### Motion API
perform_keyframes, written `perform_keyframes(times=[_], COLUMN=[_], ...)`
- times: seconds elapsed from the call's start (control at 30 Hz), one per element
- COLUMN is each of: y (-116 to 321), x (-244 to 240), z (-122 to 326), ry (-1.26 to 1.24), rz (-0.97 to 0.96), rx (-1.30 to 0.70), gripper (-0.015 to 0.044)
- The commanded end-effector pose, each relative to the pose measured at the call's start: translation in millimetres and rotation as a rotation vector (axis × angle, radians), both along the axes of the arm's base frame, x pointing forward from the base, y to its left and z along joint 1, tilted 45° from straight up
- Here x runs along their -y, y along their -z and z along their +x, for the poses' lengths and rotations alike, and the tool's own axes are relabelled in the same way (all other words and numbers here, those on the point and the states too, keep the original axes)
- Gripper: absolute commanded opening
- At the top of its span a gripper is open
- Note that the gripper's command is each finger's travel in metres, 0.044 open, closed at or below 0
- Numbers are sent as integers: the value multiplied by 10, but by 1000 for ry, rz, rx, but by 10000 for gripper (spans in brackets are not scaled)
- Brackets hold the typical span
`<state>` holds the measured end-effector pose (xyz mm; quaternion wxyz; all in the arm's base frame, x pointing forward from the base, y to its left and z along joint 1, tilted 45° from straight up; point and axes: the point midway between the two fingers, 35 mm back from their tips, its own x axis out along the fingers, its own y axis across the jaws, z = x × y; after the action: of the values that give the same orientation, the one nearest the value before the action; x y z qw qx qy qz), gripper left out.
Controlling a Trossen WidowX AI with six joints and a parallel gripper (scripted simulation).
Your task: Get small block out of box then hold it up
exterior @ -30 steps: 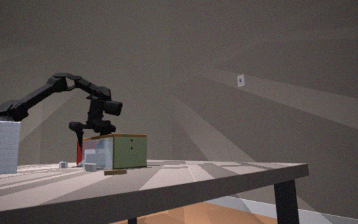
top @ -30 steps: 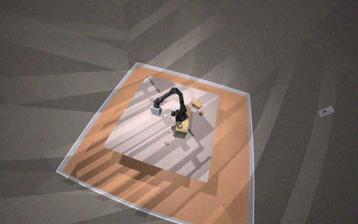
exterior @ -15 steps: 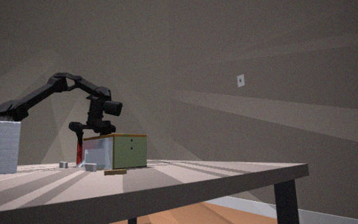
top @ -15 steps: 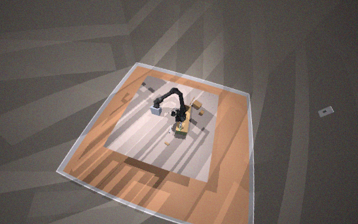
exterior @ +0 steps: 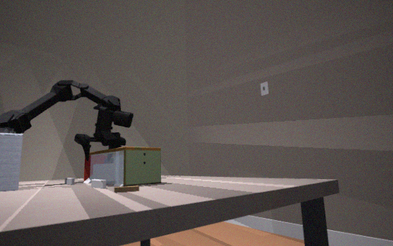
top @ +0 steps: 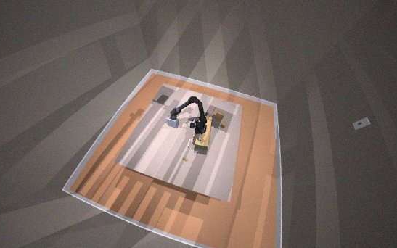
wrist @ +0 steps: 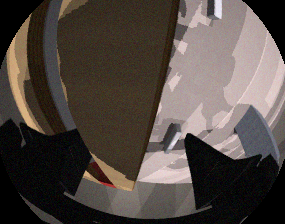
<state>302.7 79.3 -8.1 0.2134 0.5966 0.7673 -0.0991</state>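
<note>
Frankly, with the hand spread apart, empty, straddling the box top's nine-o'clock edge, any further descent could shove or tip it.

Shows the box standing upright and square on the table, with a green end wall bearing two dark dots, a thin orange rim around a flat brown top, and a pale clear front tinged pink near the upper edge. From above, shows as a long narrow tan slab. Cannot make out the block behind the clear front.
</note>
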Motion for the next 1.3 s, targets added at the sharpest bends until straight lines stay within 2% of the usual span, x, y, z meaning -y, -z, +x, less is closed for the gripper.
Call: perform_keyframes(times=[0.0, 1.27], y=[-27, -130], x=[-46, -146], z=[-18, -57], ry=[-2, -2], rz=[3, 3], rx=[-3, -3], gripper=[400, 400])
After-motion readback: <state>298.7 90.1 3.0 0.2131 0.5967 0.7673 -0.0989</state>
